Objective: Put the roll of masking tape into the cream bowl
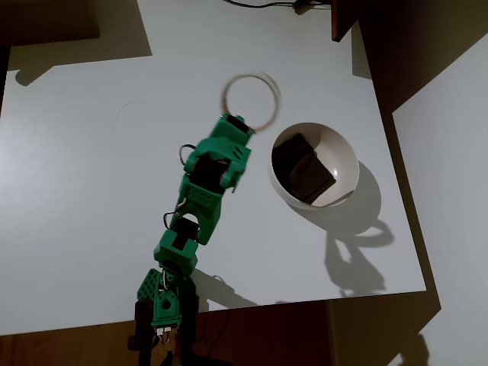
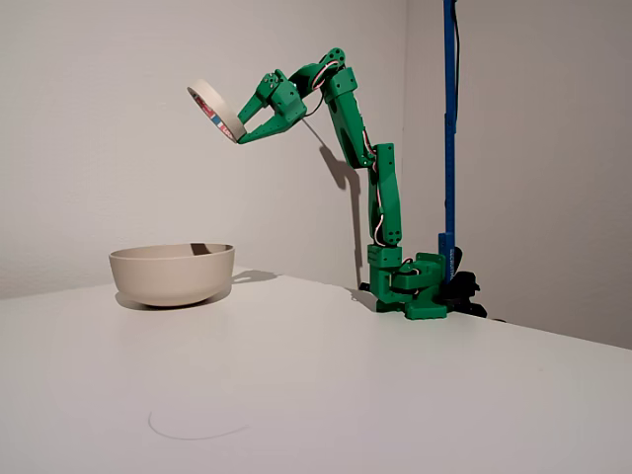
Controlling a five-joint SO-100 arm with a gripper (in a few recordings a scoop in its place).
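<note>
So the roll of masking tape, a flat off-white ring with a wide hole and reddish print on its inner core, is way up in the air, pinched by its edge in the green plastic two-finger gripper. The fingers are clamped tight on the ring's rim, and the ring hangs tilted, its open face angled down. From the overhead view the tape looks like a blurry thin hoop just off the tip of the gripper, up and to the left of the bowl.

The cream bowl, round, deep and smooth with a thin rim, sits on the white table. In the fixed view the tape is well above it and a bit to the right. Looking down, the bowl has a dark brown blocky object lying inside it.

The green arm stands tall from its base at the table's edge, next to a blue upright pole.
</note>
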